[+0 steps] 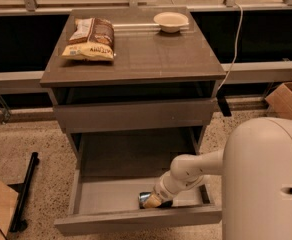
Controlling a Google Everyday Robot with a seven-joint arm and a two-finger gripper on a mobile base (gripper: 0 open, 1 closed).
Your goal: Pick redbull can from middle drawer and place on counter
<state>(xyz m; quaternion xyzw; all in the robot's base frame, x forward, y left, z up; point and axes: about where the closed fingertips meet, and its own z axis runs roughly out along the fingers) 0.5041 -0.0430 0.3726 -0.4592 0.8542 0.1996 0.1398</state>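
One arm reaches down into the middle drawer, which stands pulled open. The gripper sits low near the drawer's front wall, a little right of its middle. The redbull can appears to lie on its side on the drawer's floor, right at the gripper's tip. I cannot tell how wide the gripper is or whether it has hold of the can. Above the drawer, the counter carries a chip bag and a pale bowl.

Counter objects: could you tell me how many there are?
2: chip bag back left, bowl back right. Gripper is in the middle drawer at the redbull can.
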